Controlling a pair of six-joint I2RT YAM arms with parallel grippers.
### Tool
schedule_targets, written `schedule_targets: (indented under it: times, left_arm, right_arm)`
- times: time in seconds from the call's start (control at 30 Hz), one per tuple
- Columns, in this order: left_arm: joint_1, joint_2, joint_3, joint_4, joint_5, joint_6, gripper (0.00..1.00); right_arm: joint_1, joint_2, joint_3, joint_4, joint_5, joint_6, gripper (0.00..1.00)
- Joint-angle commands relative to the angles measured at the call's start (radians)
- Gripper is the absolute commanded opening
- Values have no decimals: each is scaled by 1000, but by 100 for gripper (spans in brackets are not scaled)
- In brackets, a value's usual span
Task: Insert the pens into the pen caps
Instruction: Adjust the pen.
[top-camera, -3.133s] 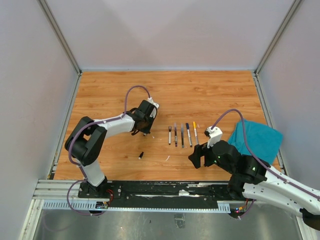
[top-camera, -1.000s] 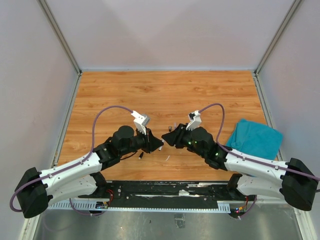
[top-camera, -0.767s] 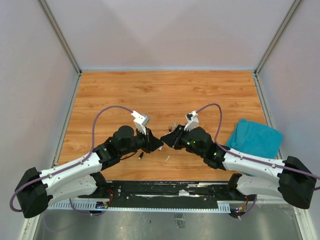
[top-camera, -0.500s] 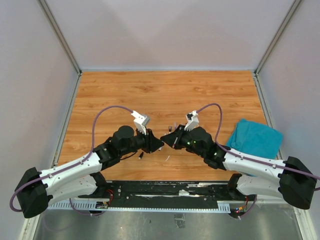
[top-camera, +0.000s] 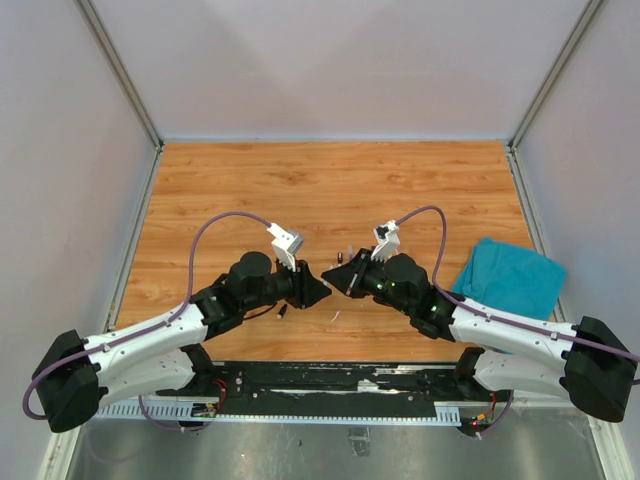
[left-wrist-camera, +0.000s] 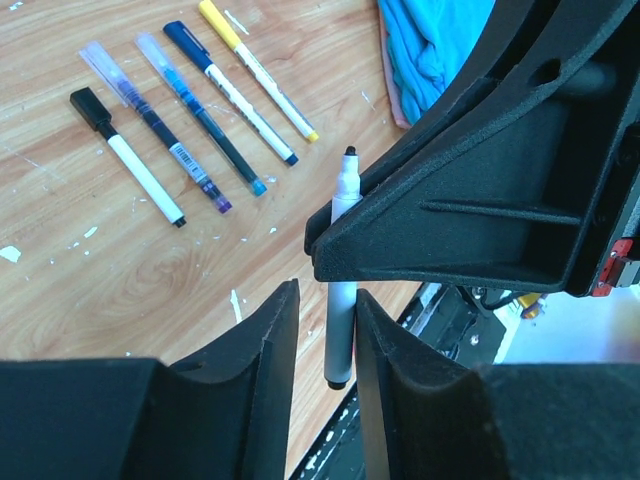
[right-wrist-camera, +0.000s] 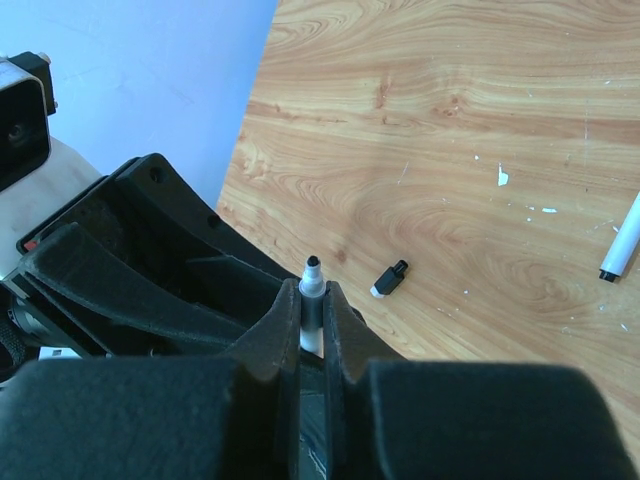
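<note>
My right tool (right-wrist-camera: 312, 296) pinches the grey pen (left-wrist-camera: 341, 340) to steady it for capping, I judge — my left tool (left-wrist-camera: 326, 292), slightly parted, brackets its barrel without gripping.

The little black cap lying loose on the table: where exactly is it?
In the top view, the little black cap lies on the wooden table, just on the near side of the left gripper, toward the arm bases.

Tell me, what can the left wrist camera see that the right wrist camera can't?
Only the left wrist camera shows the full row of five pens on the table and the teal cloth. Only the right wrist camera shows the loose black cap lying on the wood. Both show the uncapped grey pen, pinched in the right gripper.
</note>
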Motion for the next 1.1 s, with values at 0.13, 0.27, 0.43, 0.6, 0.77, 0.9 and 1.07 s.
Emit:
schedule_targets:
  times: [0.13, 0.27, 0.43, 0.6, 0.77, 0.9, 1.07]
  left_arm:
    - [-9, 9, -10, 41, 34, 21, 20]
    - [-9, 12, -5, 33, 39, 29, 3]
    - [-9, 10, 27, -27, 2, 47, 1]
    - [-9, -25, 71, -89, -35, 62, 1]
    - [-9, -87, 125, -232, -164, 64, 0]
    - [-5, -144, 181, -357, -287, 66, 0]
    - [72, -188, 244, -473, -291, 90, 1]
  right_arm:
    - [-14, -9, 22, 30, -5, -4, 1]
    - [-14, -11, 18, 37, 2, -11, 1]
    - [-14, -25, 24, 27, 5, -70, 33]
    - [-14, -93, 26, -55, 43, -186, 60]
    - [-14, -166, 24, -193, 81, -348, 65]
    - [-14, -182, 39, -306, 83, -446, 68]
    - [-13, -125, 85, -427, 73, -471, 69]
